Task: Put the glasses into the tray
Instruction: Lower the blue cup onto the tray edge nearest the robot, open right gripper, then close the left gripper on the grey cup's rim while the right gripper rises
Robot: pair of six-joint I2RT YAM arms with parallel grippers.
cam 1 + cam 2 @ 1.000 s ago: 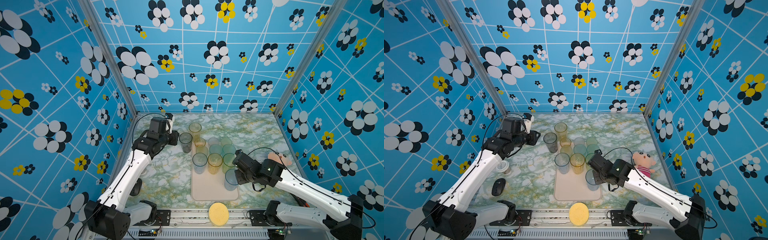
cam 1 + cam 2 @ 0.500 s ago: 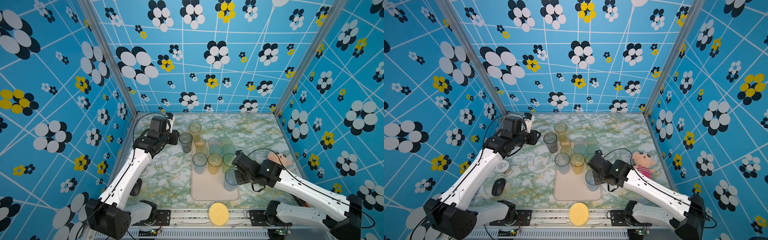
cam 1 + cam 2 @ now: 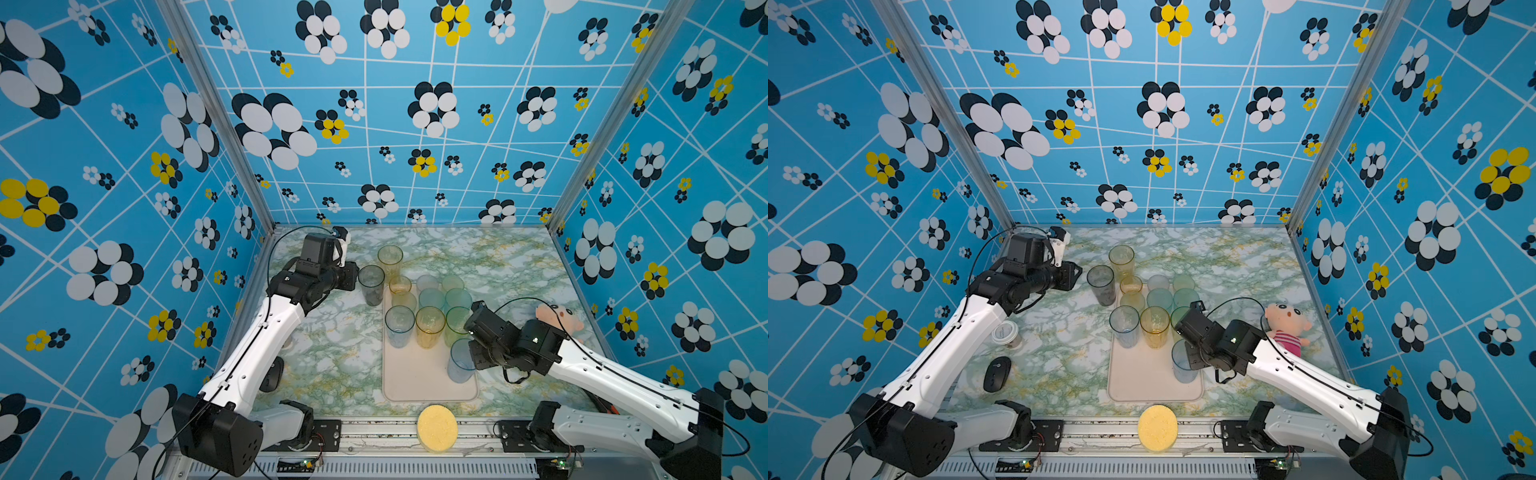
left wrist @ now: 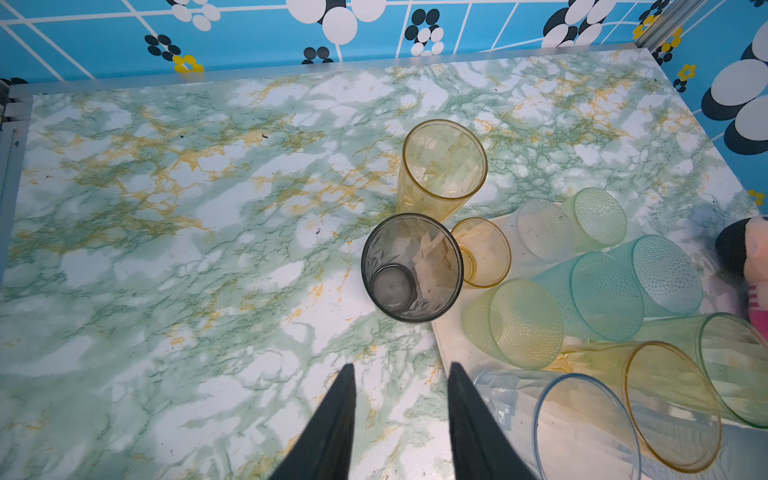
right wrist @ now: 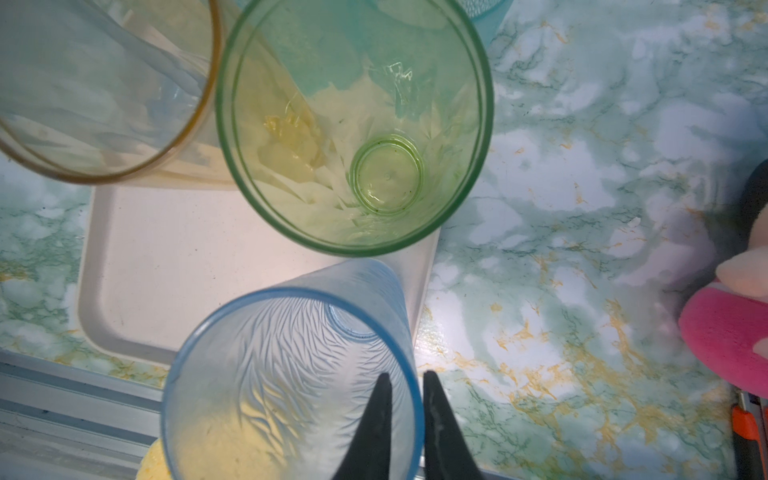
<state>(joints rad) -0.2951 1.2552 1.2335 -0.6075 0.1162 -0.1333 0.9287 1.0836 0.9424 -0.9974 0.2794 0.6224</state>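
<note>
The pale tray (image 3: 415, 374) (image 3: 1142, 382) lies mid-table with several glasses standing on its far half. A pale blue glass (image 3: 459, 365) (image 5: 291, 374) stands upright at the tray's near right edge. My right gripper (image 5: 406, 374) straddles its rim, one finger inside and one outside, slightly parted and open. A smoky grey glass (image 3: 371, 284) (image 4: 411, 268) and a tall amber glass (image 3: 390, 257) (image 4: 442, 162) stand on the table just left of the tray's far end. My left gripper (image 4: 402, 365) (image 3: 351, 276) hovers open and empty beside the grey glass.
A yellow sponge disc (image 3: 437, 428) sits at the front edge. A pink plush toy (image 3: 557, 318) lies by the right wall. A black mouse (image 3: 996, 374) and a paper cup (image 3: 1005, 332) rest under the left arm. A green glass (image 5: 353, 124) stands right behind the blue one.
My right gripper's fingers have parted a little around the blue glass's rim. The glass stays standing on the tray. The left arm has barely shifted.
</note>
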